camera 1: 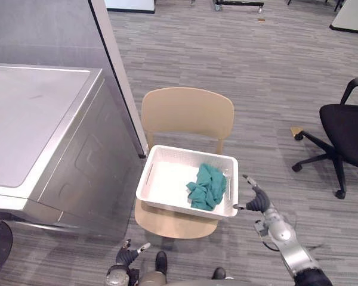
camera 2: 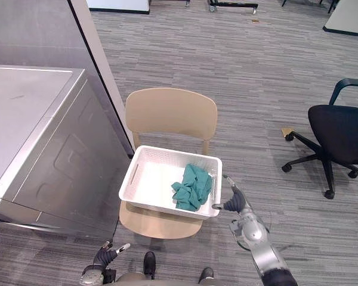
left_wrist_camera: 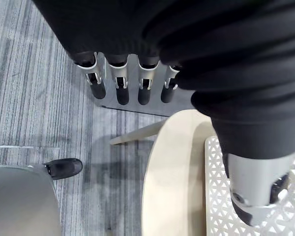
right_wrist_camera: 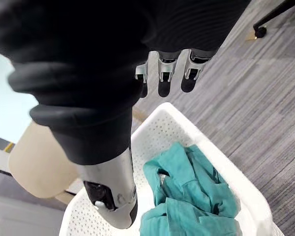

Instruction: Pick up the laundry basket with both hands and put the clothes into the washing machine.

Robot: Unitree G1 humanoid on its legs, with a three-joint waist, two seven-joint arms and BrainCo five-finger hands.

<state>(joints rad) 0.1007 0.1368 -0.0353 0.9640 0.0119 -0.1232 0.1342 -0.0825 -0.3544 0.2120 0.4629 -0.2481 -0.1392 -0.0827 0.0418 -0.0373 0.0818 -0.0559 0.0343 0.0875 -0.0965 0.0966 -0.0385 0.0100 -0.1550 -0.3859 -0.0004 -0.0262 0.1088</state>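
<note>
On the tan chair (camera 1: 187,113), the laundry basket (camera 1: 173,206) holding green clothes (camera 1: 207,186) lies long axis left-right: the open right hand (camera 1: 258,201) is just beside its right near corner, while the open left hand (camera 1: 128,256) is nearer and well apart from its left end.

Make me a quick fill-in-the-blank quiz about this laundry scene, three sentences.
The green clothes lie in a white ____. That sits on a tan ____. The hand nearest the clothes is the robot's ____ one.
Missing words: basket, chair, right.
</note>
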